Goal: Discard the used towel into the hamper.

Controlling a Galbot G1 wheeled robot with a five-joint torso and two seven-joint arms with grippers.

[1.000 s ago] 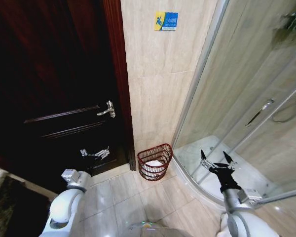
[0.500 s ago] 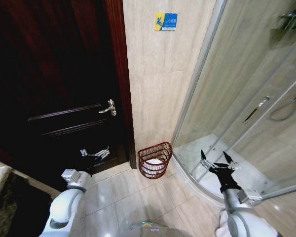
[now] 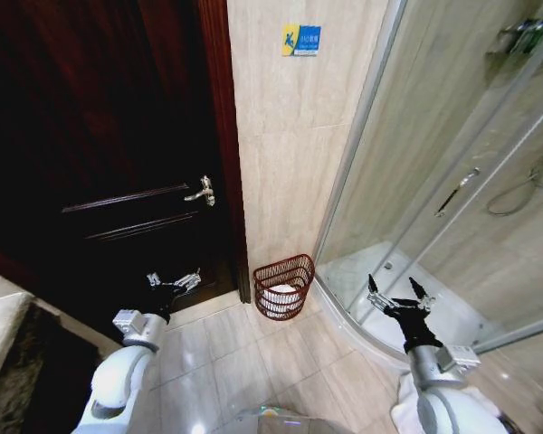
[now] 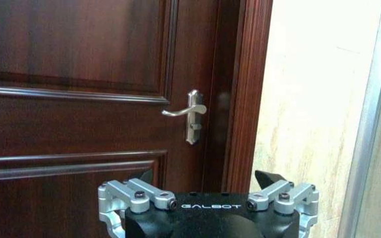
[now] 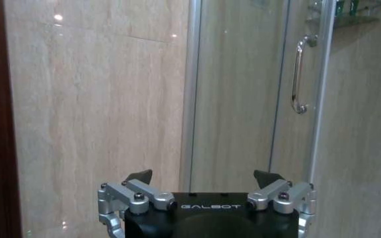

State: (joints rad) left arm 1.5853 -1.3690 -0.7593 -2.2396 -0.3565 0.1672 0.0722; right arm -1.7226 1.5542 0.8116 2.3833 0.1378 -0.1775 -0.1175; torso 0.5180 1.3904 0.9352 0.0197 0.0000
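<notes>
**Desk:** What does the bathroom show, widest first?

**Photographer:** A dark wooden door (image 3: 118, 181) fills the left, a pale tiled wall strip (image 3: 290, 154) stands in the middle, and a glass shower enclosure (image 3: 434, 181) curves off to the right. On the floor, at the foot of that wall strip and just beside the door frame, sits the hamper (image 3: 283, 287), a reddish-brown openwork basket standing upright, with something white lying inside it.

**Desk:** And the arms?

**Photographer:** Both are raised low and near. The left pincer (image 3: 174, 281) hangs before the door, its fingers spread wide and holding nothing. The right pincer (image 3: 398, 295) hangs before the shower base, likewise wide and empty.

**Desk:** Which way does the hamper lie from them?

**Photographer:** Between the two and farther off, toward the wall. It sits right of the left pincer and left of the right one; neither looks clearly closer. Its open mouth faces up, so I judge any drop comes from above.
</notes>
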